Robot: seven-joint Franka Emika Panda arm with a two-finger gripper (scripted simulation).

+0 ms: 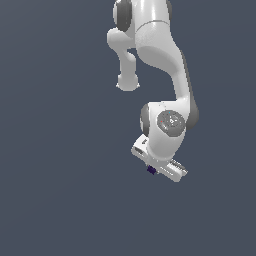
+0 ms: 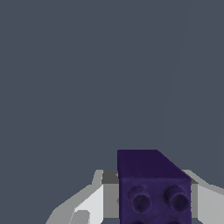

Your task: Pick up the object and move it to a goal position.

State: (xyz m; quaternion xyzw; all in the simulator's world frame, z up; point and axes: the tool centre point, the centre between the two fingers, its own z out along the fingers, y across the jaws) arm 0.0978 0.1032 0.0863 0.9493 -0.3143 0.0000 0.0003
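Between the white fingers of the gripper sits the dark purple cube, pinched on two opposite flat sides, low in the exterior view and a little right of centre. Its face shows round stud-like dimples, and it looks rigid, light and small, probably smooth-walled, so a centred squeeze across parallel faces should keep it from twisting. Around it lies only plain grey ground.
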